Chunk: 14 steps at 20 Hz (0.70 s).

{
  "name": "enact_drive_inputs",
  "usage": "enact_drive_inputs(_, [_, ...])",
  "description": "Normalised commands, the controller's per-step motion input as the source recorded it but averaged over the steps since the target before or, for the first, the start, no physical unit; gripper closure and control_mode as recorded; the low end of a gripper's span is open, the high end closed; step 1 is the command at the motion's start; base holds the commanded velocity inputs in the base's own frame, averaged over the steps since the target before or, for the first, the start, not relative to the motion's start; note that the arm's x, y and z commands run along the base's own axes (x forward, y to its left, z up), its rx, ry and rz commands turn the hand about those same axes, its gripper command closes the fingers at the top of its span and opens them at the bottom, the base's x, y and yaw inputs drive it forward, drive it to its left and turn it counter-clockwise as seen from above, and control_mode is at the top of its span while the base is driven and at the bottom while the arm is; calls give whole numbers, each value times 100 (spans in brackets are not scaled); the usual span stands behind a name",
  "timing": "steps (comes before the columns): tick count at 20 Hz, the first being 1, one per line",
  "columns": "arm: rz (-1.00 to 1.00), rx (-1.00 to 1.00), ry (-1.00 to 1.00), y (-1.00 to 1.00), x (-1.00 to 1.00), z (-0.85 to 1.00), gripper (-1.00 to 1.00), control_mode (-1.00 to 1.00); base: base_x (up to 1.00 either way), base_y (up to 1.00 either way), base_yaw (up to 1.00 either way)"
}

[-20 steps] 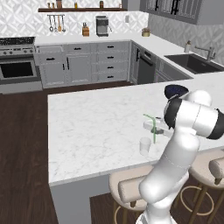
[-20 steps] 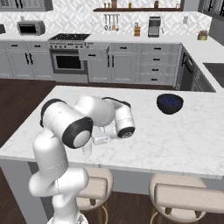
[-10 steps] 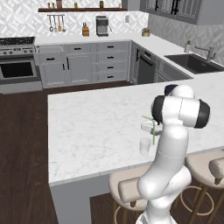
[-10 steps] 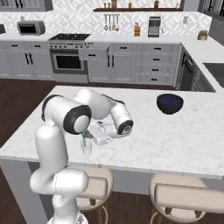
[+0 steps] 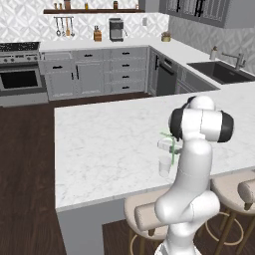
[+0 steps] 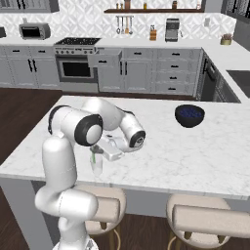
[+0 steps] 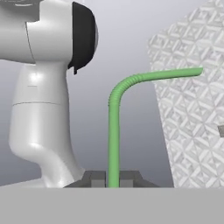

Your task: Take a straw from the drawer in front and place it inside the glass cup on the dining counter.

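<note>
Placing step in hand: tool (image 7: 113, 183) clamped on the straw (image 7: 114, 131) (bent top up), just beside the glass cup (image 6: 97, 165) at the surface's (image 5: 104, 144) near edge. Next, probably: raise it and bring it over the cup, then lower.

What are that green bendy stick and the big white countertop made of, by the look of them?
The straw looks like smooth matte plastic: uniform green, with fine ribs at its bend. The dining counter looks like polished marble or an imitation of it: white with faint grey veining. Being rendered, both are guesses.
</note>
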Motion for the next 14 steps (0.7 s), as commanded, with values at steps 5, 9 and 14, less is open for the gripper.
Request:
enact_drive_inputs(5, [6,0,0,1,2,26,100,-100,0,0,0])
enact_drive_inputs(9, [7,1,0,0,14,7,100,-100,0,0,0])
enact_drive_inputs(14, [9,2,0,0,19,-7,100,-100,0,0,0])
